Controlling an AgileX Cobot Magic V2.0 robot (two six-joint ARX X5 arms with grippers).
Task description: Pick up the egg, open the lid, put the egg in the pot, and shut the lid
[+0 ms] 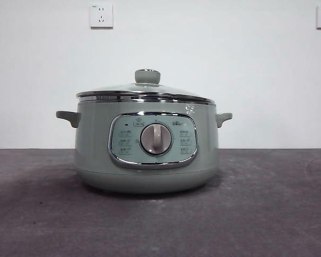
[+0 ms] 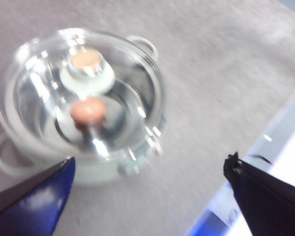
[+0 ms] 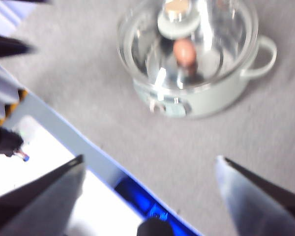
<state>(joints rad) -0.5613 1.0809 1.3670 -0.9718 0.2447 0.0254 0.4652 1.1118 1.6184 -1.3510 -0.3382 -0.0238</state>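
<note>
Lid (image 1: 144,90) sits on the pot (image 1: 147,152), egg (image 2: 87,110) showing through the glass inside, both grippers' fingers spread wide and empty — looks finished, nothing left but retreat.

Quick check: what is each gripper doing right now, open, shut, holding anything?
Left gripper: open, empty, off to the side of the pot.
Right gripper: open, empty, also away from the pot.
</note>
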